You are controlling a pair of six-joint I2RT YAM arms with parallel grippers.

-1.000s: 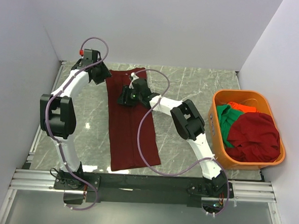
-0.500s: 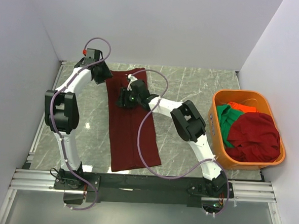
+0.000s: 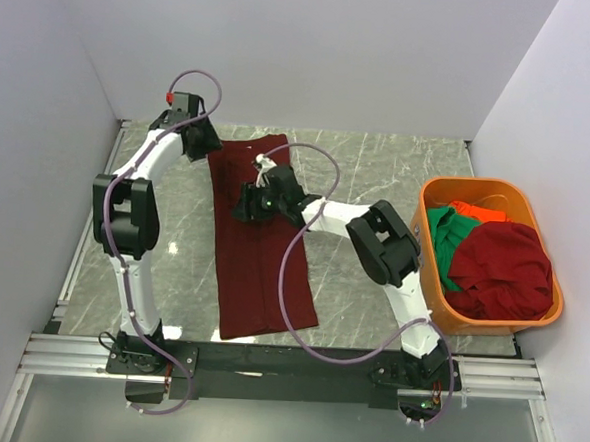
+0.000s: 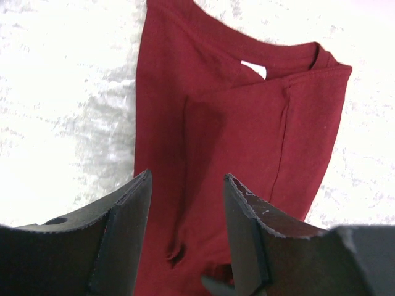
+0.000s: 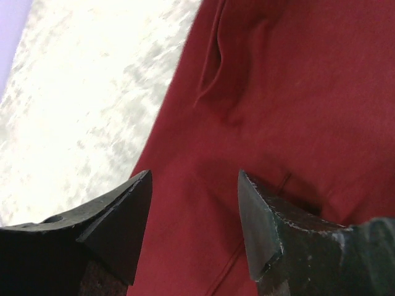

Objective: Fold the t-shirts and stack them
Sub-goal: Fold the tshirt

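Observation:
A dark maroon t-shirt [image 3: 258, 249] lies on the marble table, folded lengthwise into a long strip running from far to near. My left gripper [image 3: 210, 155] hovers open at its far left corner. In the left wrist view the gripper [image 4: 187, 185] is open over the cloth [image 4: 247, 135], with the collar and its white tag [image 4: 254, 68] beyond. My right gripper [image 3: 245, 209] is open just above the strip's upper middle. In the right wrist view the gripper [image 5: 194, 184] is open over maroon cloth [image 5: 278, 92]. More t-shirts lie in the basket: green [image 3: 444, 240], orange-red [image 3: 476, 209], dark red [image 3: 502, 269].
The rigid orange plastic basket [image 3: 426, 204] stands at the table's right edge. White walls close in the table at the left, back and right. Bare marble [image 3: 373, 176] shows between the strip and the basket, and more [image 3: 179, 234] to the strip's left.
My right gripper has shifted slightly nearer over the strip. My left arm's elbow has swung a little to the right, with its gripper still at the far left corner. The shirt has hardly moved.

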